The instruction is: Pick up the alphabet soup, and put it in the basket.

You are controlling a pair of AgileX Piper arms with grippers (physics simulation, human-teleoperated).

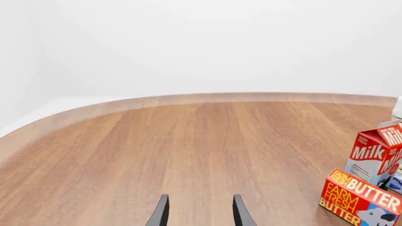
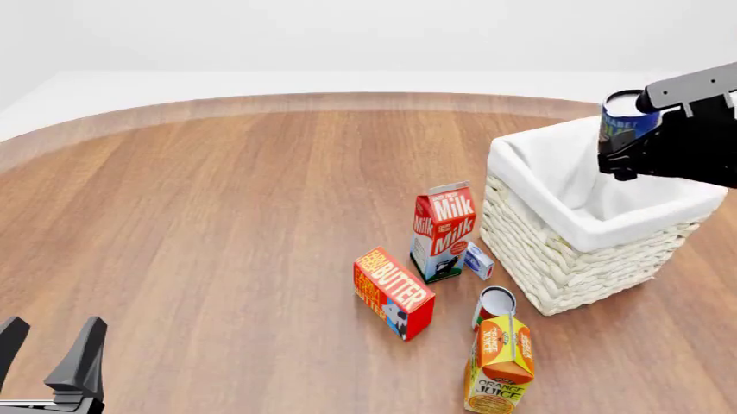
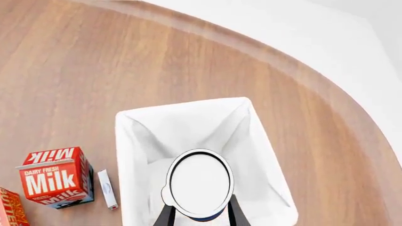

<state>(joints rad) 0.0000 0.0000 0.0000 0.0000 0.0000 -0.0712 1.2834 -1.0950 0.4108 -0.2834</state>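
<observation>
right gripper (image 2: 631, 138) clamps the alphabet soup (image 2: 623, 115) above the basket (image 2: 541, 250).
can upright, liner directly below; left gripper (image 2: 47, 349) idle, open, near-left.

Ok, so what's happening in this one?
The right gripper holds the soup can above the open basket, not yet released. In the right wrist view the can's lid sits over the white liner. The left gripper is open and idle at the near left of the table. A milk carton, butter box and juice carton stand beside the basket.
</observation>
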